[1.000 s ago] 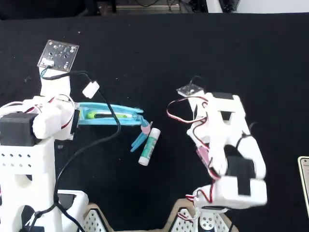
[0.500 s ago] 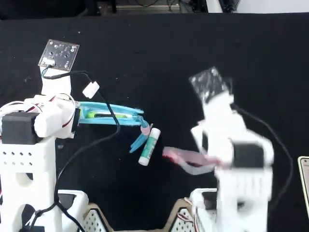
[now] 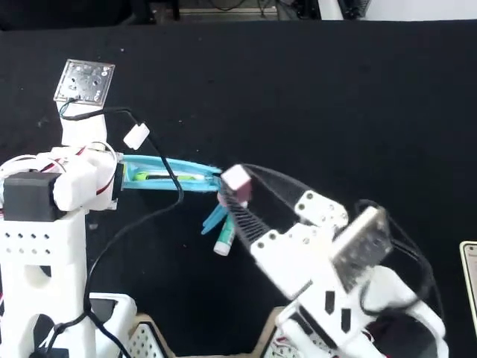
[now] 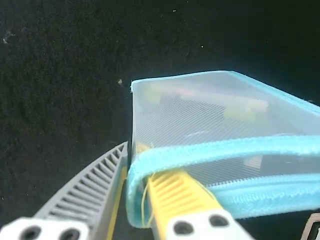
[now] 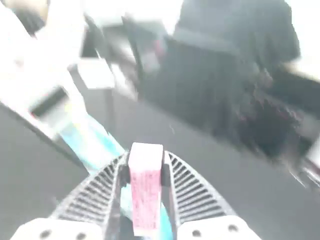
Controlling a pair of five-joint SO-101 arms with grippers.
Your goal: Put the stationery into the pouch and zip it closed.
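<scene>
A light blue mesh pouch (image 3: 168, 175) is held up over the black table with pens inside. My left gripper (image 4: 135, 200) is shut on the pouch's (image 4: 210, 130) end by the zip edge, one finger inside and one outside. My right gripper (image 3: 237, 192) hangs just off the pouch's other end, shut on a pink and white eraser (image 3: 235, 180). In the right wrist view the eraser (image 5: 145, 200) stands upright between the gripper's (image 5: 144, 167) fingers, with the pouch (image 5: 95, 140) below. A white and green glue stick (image 3: 223, 239) lies on the table under that arm.
A blue strip (image 3: 214, 218) lies beside the glue stick. A black cable (image 3: 160, 212) crosses over the pouch from the left arm. A white flat object (image 3: 469, 261) sits at the table's right edge. The far half of the table is bare black cloth.
The right arm has swung left from the right side of the table, carrying the eraser to the pouch's open end. The left arm and the pouch have stayed put.
</scene>
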